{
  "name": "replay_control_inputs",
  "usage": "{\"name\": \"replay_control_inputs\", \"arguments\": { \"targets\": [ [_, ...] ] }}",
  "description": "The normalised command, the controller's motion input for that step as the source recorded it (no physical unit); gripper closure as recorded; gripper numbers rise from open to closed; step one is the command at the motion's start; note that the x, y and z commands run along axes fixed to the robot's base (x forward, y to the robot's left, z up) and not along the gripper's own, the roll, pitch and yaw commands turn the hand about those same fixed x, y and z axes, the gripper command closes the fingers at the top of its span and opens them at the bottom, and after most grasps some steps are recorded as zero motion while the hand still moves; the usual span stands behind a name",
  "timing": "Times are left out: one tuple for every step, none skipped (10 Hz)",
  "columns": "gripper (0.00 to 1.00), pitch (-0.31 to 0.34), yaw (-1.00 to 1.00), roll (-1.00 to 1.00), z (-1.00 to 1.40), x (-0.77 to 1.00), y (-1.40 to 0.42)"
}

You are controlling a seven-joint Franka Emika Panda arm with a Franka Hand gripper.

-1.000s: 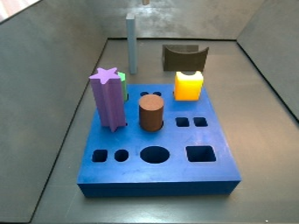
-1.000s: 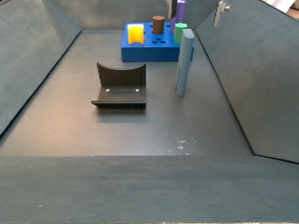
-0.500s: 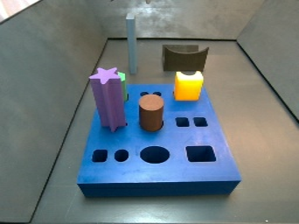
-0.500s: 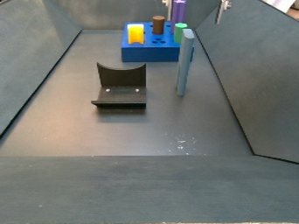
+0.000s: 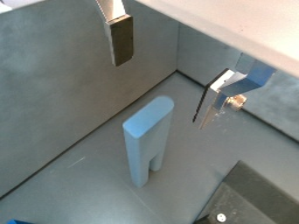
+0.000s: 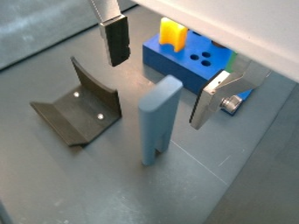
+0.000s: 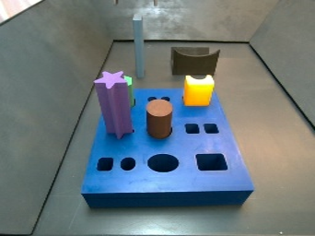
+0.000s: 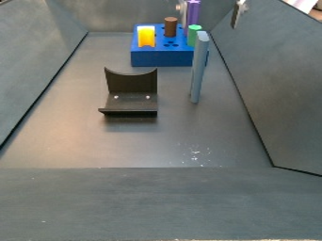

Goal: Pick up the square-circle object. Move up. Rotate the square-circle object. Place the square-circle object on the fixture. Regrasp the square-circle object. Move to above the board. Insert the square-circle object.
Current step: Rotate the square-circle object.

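Note:
The square-circle object is a slim grey-blue peg standing upright on the floor; it also shows in the other wrist view and in both side views. My gripper hangs open above it, with the peg's top below the gap and touching neither finger. The gripper shows the same in the other wrist view. The dark fixture stands beside the peg. The blue board lies further along the floor.
On the board stand a purple star peg, a brown cylinder and a yellow block. Grey walls close in the floor on both sides, and the peg stands near one wall.

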Motion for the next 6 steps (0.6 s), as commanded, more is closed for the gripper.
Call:
{"name": "replay_control_inputs", "arguments": {
  "targets": [
    [0.0, -0.006, 0.08, -0.06, -1.0, 0.04, 0.01],
    [0.0, -0.02, 0.06, -0.02, -0.94, 0.03, 0.01],
    [0.0, -0.029, 0.05, 0.0, -0.83, 0.03, 0.01],
    [0.0, -0.036, 0.04, 0.05, -0.64, 0.02, 0.01],
    [0.0, -0.034, 0.03, 0.09, -0.47, 0.02, 0.01],
    [0.0, -0.027, 0.03, 0.11, -0.35, 0.03, 0.01]
  ]
}}
